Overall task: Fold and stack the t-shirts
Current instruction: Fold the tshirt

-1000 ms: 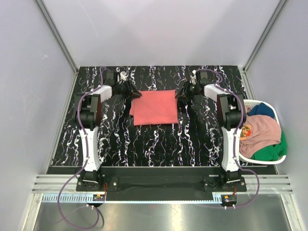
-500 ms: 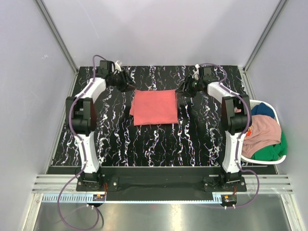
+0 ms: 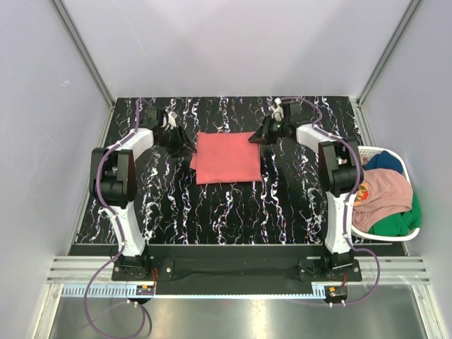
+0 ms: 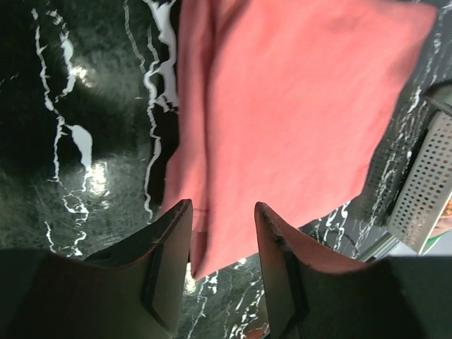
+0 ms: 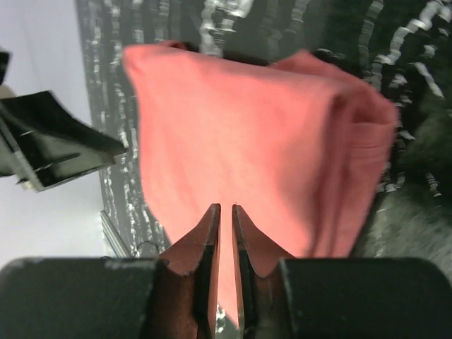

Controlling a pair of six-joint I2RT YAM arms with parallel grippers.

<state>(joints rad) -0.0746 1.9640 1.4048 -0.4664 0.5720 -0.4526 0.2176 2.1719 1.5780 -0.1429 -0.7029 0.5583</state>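
Note:
A coral-red t-shirt [image 3: 226, 157] lies folded into a flat rectangle in the middle of the black marbled table [image 3: 233, 212]. My left gripper [image 3: 183, 143] hovers at the shirt's left edge. In the left wrist view its jaws [image 4: 222, 215] stand open over the coral-red shirt's [image 4: 296, 106] corner, with nothing between them. My right gripper [image 3: 257, 136] sits at the shirt's far right corner. In the right wrist view its fingers [image 5: 226, 212] are almost together over the cloth [image 5: 240, 134], and only a thin slit shows. A pink [image 3: 385, 189], a dark blue [image 3: 385, 161] and a green t-shirt [image 3: 395, 224] lie crumpled in the basket.
The white plastic laundry basket [image 3: 374, 150] stands off the table's right edge, and its perforated wall [image 4: 424, 183] shows in the left wrist view. Grey walls enclose the table at the back and sides. The left gripper [image 5: 49, 141] appears at the left of the right wrist view.
Both grippers swung out toward the back, then returned to the shirt's sides. The left jaws widened. The right jaws opened and then closed to a slit.

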